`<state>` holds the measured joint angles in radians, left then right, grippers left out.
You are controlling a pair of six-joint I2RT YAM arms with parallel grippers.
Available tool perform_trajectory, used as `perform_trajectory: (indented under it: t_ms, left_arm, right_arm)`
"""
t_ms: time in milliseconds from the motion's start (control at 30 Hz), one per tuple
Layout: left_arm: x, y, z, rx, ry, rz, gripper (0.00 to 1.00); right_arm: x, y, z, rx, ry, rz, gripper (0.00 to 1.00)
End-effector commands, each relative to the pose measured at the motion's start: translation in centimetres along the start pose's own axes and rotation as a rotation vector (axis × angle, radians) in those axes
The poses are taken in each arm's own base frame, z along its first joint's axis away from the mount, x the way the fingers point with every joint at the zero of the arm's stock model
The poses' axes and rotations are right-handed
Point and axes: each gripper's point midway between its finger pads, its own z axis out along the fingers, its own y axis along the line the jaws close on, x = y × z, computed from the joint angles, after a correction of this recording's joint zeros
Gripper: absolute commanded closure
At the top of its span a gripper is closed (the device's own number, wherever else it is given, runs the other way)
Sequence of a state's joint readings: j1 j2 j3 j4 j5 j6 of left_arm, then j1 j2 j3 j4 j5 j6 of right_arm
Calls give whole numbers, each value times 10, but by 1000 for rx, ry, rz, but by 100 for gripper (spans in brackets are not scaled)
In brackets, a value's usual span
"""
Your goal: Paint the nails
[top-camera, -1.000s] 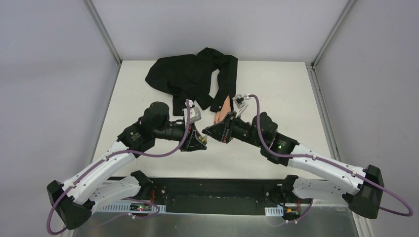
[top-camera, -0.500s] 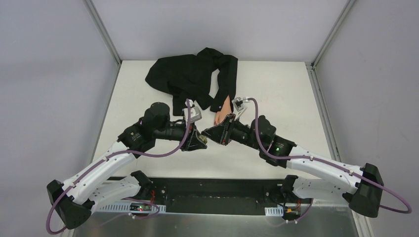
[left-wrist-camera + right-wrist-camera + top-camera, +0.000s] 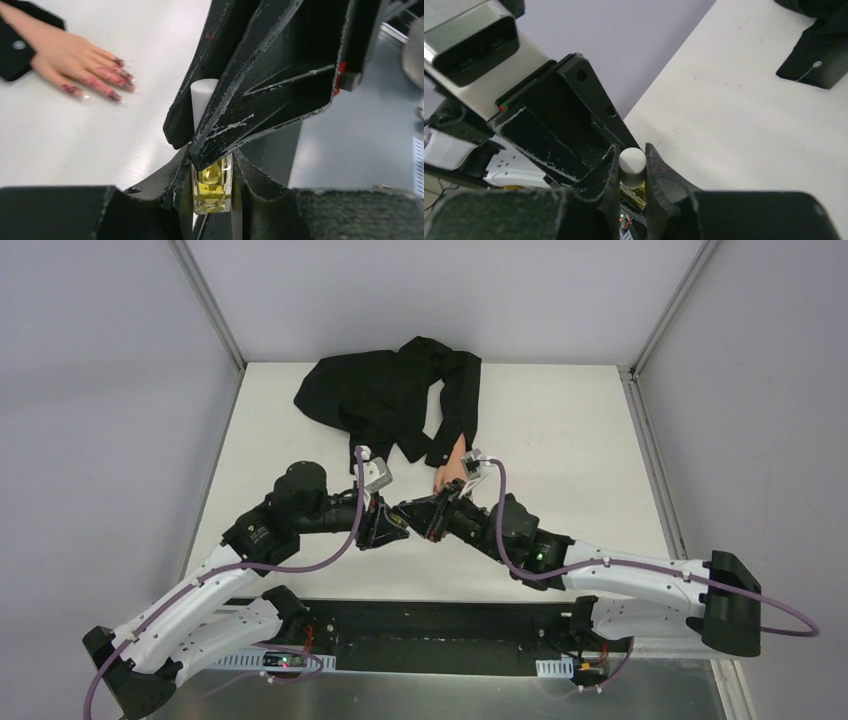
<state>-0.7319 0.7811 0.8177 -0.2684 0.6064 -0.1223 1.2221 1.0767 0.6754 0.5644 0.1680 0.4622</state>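
A: Where are the nails [image 3: 127, 76]?
B: Dark red, upper left of the left wrist view, on the mannequin hand [image 3: 452, 466] lying flat on the table [image 3: 75, 145]. In the top view it's mid-frame, with the fingertips pointing down-frame and the long axis running up into the black sleeve [image 3: 455, 400].
A: And relative to the grippers?
B: Up and right of where the two meet, near but apart. The right arm is nearer, I'd say.
A: Jaws?
B: The left gripper [image 3: 212, 172] is pinching the yellowish bottle [image 3: 212, 192], and the right gripper [image 3: 632, 175] is pressed on its white cap [image 3: 632, 159]. Cap not yet off.
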Motion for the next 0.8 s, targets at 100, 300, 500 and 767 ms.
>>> perform_trajectory:
  t_ms: [100,300,500,767]
  left_arm:
    - [-44,56,-19,-336,-214,119,100]
    - [-40,84,-32,-503,-223,139,100]
    - [-41,82,-32,-496,-226,151,100]
    - [-45,69,-32,-431,-236,177,100]
  right_arm:
    - [31,-8,37,261,98,84,100]
    - [43,-8,72,370,103,142,100]
    - [39,-2,80,346,87,141,86]
    - [7,6,65,322,37,-11,46]
